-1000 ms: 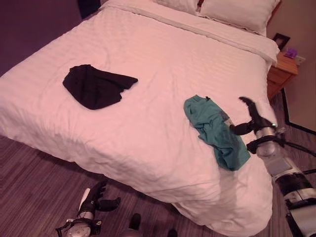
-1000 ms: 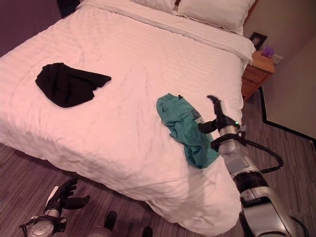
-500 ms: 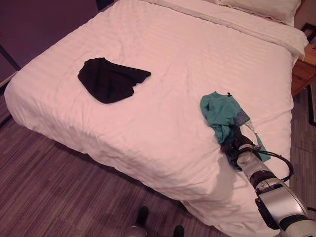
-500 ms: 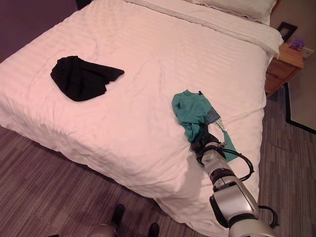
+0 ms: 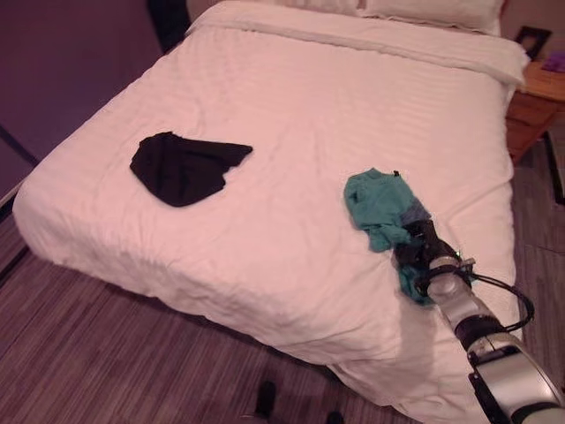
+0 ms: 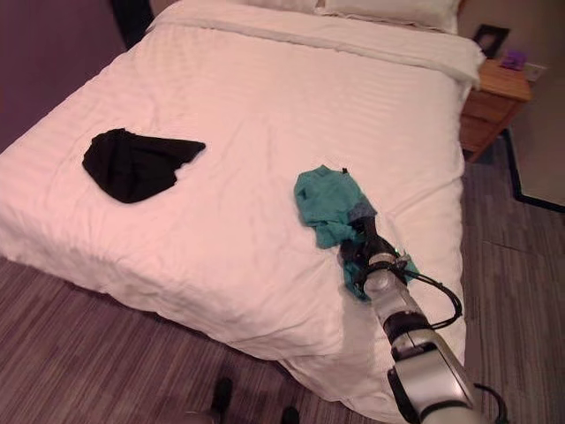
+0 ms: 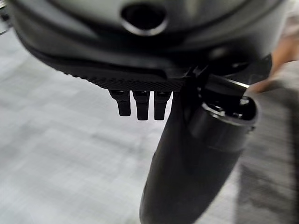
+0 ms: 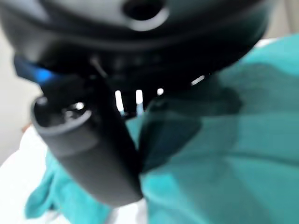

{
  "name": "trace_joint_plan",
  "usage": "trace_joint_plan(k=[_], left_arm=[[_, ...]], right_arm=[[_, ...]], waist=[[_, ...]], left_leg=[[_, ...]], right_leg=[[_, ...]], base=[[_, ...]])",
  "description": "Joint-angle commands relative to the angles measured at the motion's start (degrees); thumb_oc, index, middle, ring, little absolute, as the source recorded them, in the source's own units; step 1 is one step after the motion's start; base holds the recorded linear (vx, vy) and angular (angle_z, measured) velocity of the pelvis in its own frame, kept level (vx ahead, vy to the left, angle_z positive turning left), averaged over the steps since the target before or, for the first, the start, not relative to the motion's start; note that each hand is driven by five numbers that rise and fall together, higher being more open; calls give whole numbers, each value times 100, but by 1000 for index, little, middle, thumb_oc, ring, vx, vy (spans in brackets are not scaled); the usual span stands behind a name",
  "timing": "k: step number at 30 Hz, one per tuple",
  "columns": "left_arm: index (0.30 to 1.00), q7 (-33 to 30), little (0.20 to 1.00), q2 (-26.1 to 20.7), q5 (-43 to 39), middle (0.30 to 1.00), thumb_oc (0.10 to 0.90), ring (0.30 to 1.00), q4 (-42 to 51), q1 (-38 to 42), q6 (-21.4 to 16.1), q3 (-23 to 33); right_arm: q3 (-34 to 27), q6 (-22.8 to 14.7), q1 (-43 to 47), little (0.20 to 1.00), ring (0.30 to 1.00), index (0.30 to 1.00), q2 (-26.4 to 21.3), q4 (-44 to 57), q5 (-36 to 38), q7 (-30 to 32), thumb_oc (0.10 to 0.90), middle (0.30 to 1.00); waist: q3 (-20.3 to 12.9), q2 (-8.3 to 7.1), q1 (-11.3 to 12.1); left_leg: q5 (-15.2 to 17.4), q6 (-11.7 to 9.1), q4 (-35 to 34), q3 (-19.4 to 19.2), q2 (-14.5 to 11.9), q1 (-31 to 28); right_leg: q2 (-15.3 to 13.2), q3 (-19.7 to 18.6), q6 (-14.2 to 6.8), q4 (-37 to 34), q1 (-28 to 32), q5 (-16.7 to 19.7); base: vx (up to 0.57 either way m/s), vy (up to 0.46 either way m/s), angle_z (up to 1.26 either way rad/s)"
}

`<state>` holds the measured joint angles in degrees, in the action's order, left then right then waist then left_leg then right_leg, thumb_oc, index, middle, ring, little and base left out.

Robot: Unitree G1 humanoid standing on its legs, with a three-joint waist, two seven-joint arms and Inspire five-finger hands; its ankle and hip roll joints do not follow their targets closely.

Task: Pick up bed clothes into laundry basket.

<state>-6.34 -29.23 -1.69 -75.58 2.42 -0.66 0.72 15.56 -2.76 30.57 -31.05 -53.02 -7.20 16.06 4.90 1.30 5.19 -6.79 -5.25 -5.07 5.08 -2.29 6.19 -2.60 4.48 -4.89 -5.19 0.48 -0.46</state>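
A teal garment (image 5: 378,201) lies bunched near the bed's right edge. My right hand (image 5: 417,247) rests down on its near end, with teal cloth on both sides of it. In the right wrist view the hand (image 8: 140,42) sits tight against the teal garment (image 8: 224,158), its thumb (image 8: 88,154) lying on the cloth. A black garment (image 5: 184,166) lies spread on the left part of the bed (image 5: 291,106), far from either hand. My left hand (image 7: 140,60) hangs over the floor, fingers relaxed, holding nothing.
White pillows (image 5: 433,12) lie along the head of the bed. A wooden nightstand (image 6: 490,97) stands at the far right. Striped wood floor (image 5: 106,353) runs along the bed's near side and its right side.
A second ago my right hand was raised and open beside the teal garment; it has come down onto it, and the cloth is now more bunched. The camera has shifted.
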Motion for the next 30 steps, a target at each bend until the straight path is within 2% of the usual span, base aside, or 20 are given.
trace_joint_plan(k=[1, 2, 3, 4, 6, 7, 9, 10, 11, 12, 13, 19, 20, 21, 22, 23, 24, 28, 30], left_arm=[[900, -386, 900, -1356, 331, 900, 800, 900, 76, 747, -42, 64], [900, -428, 900, -1646, 389, 900, 800, 900, 223, 914, -37, 85], [900, -498, 900, -2425, 485, 900, 800, 900, 468, 1297, -12, 162], [900, -563, 900, -2885, 523, 900, 800, 900, 664, 1587, 31, 137], [900, -760, 900, -3769, 657, 900, 800, 900, 1278, 2057, 84, 101], [900, -758, 900, -3775, 657, 900, 800, 900, 1279, 2077, 89, 87], [900, -1052, 900, -4356, 802, 900, 800, 900, 1808, 2362, 100, 106], [900, -1261, 900, -4693, 963, 900, 800, 900, 2191, 2381, 90, 172], [900, -1337, 900, -4821, 1023, 900, 800, 900, 2353, 2437, 63, 185], [900, -1337, 900, -4823, 1027, 900, 800, 900, 2363, 2452, 71, 164], [900, -1508, 900, -4738, 1026, 900, 800, 900, 2825, 2411, -78, 266], [900, -1511, 900, -4723, 1035, 900, 800, 900, 2868, 2319, -65, 347], [900, -1511, 900, -4723, 1035, 900, 800, 900, 2868, 2319, -65, 347], [900, -1565, 900, -4280, 1620, 900, 800, 900, 2437, 2877, -63, -347], [900, -1575, 900, -4273, 1612, 900, 800, 900, 2367, 3049, -78, -519], [900, -1530, 900, -4276, 1664, 900, 800, 900, 2151, 3282, -50, -739], [900, -1492, 900, -4280, 1705, 900, 800, 900, 1801, 3836, -83, -1264], [900, -1532, 900, -4309, 1658, 900, 800, 900, 1533, 4547, -152, -1800], [900, -1653, 900, -4327, 1552, 900, 800, 900, 1531, 4765, -185, -1897]], right_arm=[[-94, 247, -698, 300, 300, 300, -335, -340, 174, -191, 400, 300], [-245, 262, -950, 300, 300, 300, -392, -457, 200, -204, 400, 300], [-542, 315, -1375, 300, 300, 300, -551, -728, 269, -252, 400, 300], [-650, 324, -1560, 300, 300, 300, -576, -868, 296, -255, 400, 300], [-859, 358, -1878, 300, 300, 300, -597, -1167, 468, -290, 400, 300], [-869, 357, -1878, 300, 300, 300, -590, -1167, 467, -289, 400, 300], [-1042, 397, -2151, 300, 300, 300, -524, -1464, 681, -328, 400, 300], [-1205, 385, -2432, 300, 300, 300, -402, -1604, 795, -379, 400, 300], [-1258, 377, -2564, 300, 300, 300, -369, -1665, 838, -400, 400, 300], [-1269, 375, -2581, 300, 300, 300, -360, -1659, 837, -399, 400, 300], [-1455, 314, -2921, 300, 300, 300, -233, -1801, 942, -407, 400, 300], [-1447, 311, -2929, 300, 300, 300, -243, -1796, 941, -407, 400, 300], [-1447, 311, -2929, 300, 300, 300, -243, -1796, 941, -407, 400, 300], [-1247, 338, -3177, 300, 300, 300, 249, -1960, 817, -422, 400, 300], [-1285, 337, -3201, 300, 300, 300, 271, -1958, 818, -420, 400, 300], [-1254, 339, -3214, 300, 300, 300, 309, -1958, 806, -404, 400, 300], [-1217, 344, -3199, 300, 300, 300, 396, -1965, 779, -360, 400, 300], [-1099, 327, -3067, 300, 300, 300, 538, -1923, 793, -335, 400, 300], [-1007, 312, -3018, 300, 300, 300, 640, -1865, 807, -308, 400, 300]], waist=[[10, 7, -174], [1, 34, -190], [-27, 104, -216], [1, 113, -206], [161, 51, -152], [144, 40, -150], [280, -3, -107], [269, -58, -90], [245, -33, -106], [240, -47, -91], [190, 12, -74], [173, 3, -83], [173, 3, -83], [33, 130, -429], [25, 112, -362], [-23, 100, -424], [-96, 19, -427], [-145, -95, -398], [-164, -115, -390]], left_leg=[[277, -340, 7, -555, -328, -298], [312, -350, 7, -540, -348, -366], [266, -364, 7, -501, -415, -451], [210, -374, 7, -495, -456, -537], [148, -406, 435, -411, -467, -321], [128, -405, 452, -403, -462, -273], [-1, -393, 770, -99, -351, 57], [14, -347, 645, 26, -256, 248], [-10, -343, 502, 45, -233, 266], [-24, -341, 468, 36, -229, 243], [-215, -373, 79, 181, -115, 505], [-196, -367, 91, 173, -94, 510], [-196, -367, 91, 173, -94, 510], [-167, -434, 7, 549, -120, 485], [-159, -433, 7, 524, -128, 482], [-129, -416, 7, 431, -147, 407], [-39, -366, 7, 244, -161, 297], [75, -293, 7, -73, -175, 215], [123, -301, 7, -225, -230, 187]], right_leg=[[-273, -18, -485, 19, -219, 253], [-265, -22, -488, 19, -143, 212], [-237, -16, -491, 19, -91, 189], [-215, -12, -486, 19, -31, 166], [-275, -15, -465, 19, 66, 154], [-279, -12, -465, 19, 29, 177], [-339, -30, -467, 19, 36, 211], [-389, -75, -507, 19, 57, 157], [-373, -109, -524, 19, 77, 141], [-380, -114, -525, 19, 81, 134], [-328, -290, -543, 19, 205, 7], [-350, -293, -548, 19, 204, -15], [-350, -293, -548, 19, 204, -15], [-362, -1171, -633, 19, 322, -140], [-360, -1197, -635, 19, 311, -136], [-417, -1227, -689, 19, 261, -83], [-526, -1307, -819, 19, 167, 4], [-675, -1345, -1011, 19, -17, 206], [-693, -1319, -1011, 19, -141, 359]], base=[[25, -61, 4], [47, -114, -4], [43, -117, -3], [30, -124, -1], [-14, -86, 0], [-45, -43, -8], [4, -27, -5], [98, -5, 2], [105, 7, -1], [260, 120, 4], [224, 110, -2], [39, 19, -18], [470, 730, -12], [472, 731, -16], [520, 797, -11], [153, 228, -65], [195, 300, -118], [79, 171, -135], [64, 184, -92]])
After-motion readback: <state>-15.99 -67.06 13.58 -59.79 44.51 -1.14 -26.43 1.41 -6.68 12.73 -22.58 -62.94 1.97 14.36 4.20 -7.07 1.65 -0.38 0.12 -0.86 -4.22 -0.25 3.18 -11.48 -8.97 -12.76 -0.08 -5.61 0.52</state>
